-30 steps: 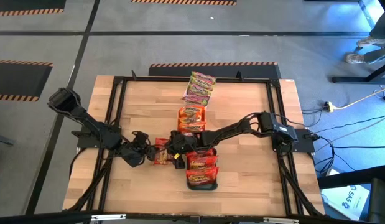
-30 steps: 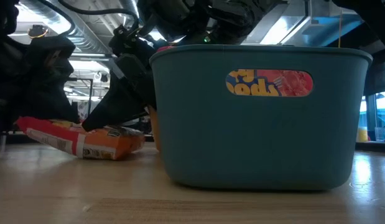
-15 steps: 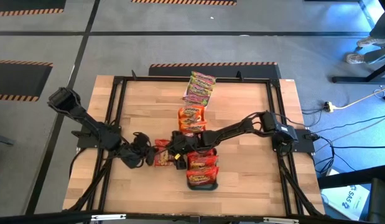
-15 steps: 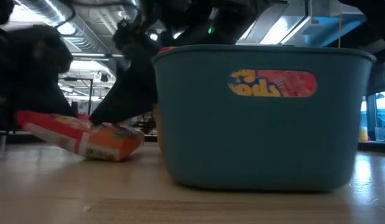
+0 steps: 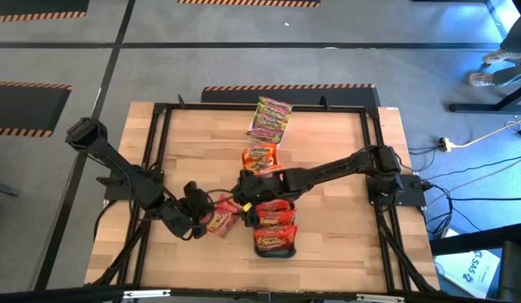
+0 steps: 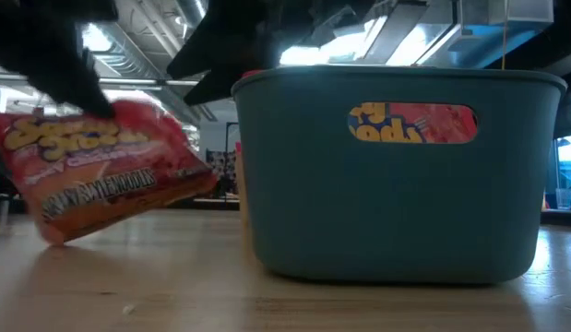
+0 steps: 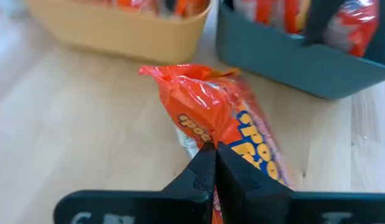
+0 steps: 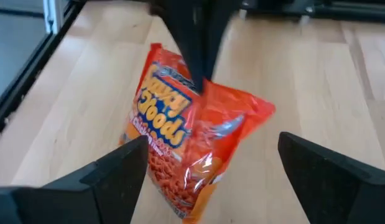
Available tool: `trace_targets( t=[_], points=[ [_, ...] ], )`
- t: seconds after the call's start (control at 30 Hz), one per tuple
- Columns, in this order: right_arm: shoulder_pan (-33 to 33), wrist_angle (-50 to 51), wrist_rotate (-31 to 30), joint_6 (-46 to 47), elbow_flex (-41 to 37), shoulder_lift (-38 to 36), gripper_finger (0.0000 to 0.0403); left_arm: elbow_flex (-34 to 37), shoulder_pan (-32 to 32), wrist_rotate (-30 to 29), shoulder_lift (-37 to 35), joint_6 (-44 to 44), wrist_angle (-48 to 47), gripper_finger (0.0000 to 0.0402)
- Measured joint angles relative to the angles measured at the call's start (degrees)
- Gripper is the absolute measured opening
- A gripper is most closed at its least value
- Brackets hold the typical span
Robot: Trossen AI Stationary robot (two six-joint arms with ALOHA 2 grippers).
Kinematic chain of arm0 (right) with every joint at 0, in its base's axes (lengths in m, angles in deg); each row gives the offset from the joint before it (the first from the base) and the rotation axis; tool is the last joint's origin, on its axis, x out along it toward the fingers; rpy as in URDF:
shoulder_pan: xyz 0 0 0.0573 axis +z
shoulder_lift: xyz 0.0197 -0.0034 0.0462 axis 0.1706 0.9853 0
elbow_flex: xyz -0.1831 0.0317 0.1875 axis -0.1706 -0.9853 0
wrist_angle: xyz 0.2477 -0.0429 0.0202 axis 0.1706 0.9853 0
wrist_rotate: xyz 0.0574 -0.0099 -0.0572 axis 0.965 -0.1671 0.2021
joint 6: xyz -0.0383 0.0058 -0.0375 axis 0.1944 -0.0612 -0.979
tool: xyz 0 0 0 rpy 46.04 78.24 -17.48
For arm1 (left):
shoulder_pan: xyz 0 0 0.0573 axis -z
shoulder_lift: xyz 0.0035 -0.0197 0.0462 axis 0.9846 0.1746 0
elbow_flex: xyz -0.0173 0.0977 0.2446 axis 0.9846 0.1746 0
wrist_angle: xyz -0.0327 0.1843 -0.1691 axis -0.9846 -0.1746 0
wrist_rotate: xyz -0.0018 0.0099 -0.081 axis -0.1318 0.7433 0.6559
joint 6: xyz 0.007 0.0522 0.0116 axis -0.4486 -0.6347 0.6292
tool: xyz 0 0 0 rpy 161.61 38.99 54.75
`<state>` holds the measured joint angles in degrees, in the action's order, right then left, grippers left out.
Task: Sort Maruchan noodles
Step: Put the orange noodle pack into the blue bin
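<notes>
An orange Maruchan noodles packet (image 5: 224, 216) (image 6: 101, 175) (image 8: 180, 143) hangs tilted just left of the teal tray (image 6: 396, 203), with my left gripper (image 5: 206, 217) (image 7: 214, 171) shut on it. My right gripper (image 5: 246, 189) (image 8: 208, 180) hovers open above and beside the packet, touching nothing. Red packets (image 5: 274, 225) fill the teal tray. Orange packets (image 5: 259, 158) lie in the orange tray (image 7: 117, 37). Green-pink packets (image 5: 270, 118) lie at the far middle. My left gripper pinches an edge of the orange packet (image 7: 208, 144) between its two shut fingers (image 8: 201, 62), which slant down from the table's left. The packet is tipped up on edge with its printed face toward the near side. Whether its low corner (image 6: 53, 235) touches the table I cannot tell.
The teal tray (image 5: 275, 250) stands close on the packet's right, and the orange tray (image 5: 260, 172) just beyond it. A black frame (image 5: 159, 168) runs around the tabletop. Bare wood lies to the near left (image 5: 159, 252).
My left gripper has shut on the orange packet, rolled and risen; the packet has gone from lying flat on the table to tipped up on edge and mostly lifted. My right gripper, still open, has risen and drawn back toward the far right.
</notes>
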<state>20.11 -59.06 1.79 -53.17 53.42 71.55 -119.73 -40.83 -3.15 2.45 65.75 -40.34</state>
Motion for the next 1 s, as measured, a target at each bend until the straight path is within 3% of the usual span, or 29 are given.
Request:
trace_targets(
  t=[0.27,0.43,0.63,0.77,1.0],
  points=[
    [-0.6,0.1,0.7,6.0,0.0,0.2,0.0342,-8.1,-0.1,-1.8,0.0,-13.8,-5.3,0.0000],
    [-0.6,-3.2,5.4,8.4,0.1,1.6,0.0342,-9.6,-0.7,-2.3,0.0,-19.4,-5.1,0.0000],
    [-0.6,-4.4,6.0,10.2,0.0,3.3,0.0328,-9.8,-0.9,-2.9,0.0,-23.5,-3.0,0.0000],
    [-0.5,-4.9,6.5,10.3,0.0,3.3,0.0270,-9.8,-0.9,-2.9,0.0,-23.8,-2.8,0.0000],
    [-0.5,-5.8,7.3,10.2,0.0,3.3,0.0123,-9.8,-0.9,-3.7,0.0,-23.8,-2.4,0.0003]
  ],
)
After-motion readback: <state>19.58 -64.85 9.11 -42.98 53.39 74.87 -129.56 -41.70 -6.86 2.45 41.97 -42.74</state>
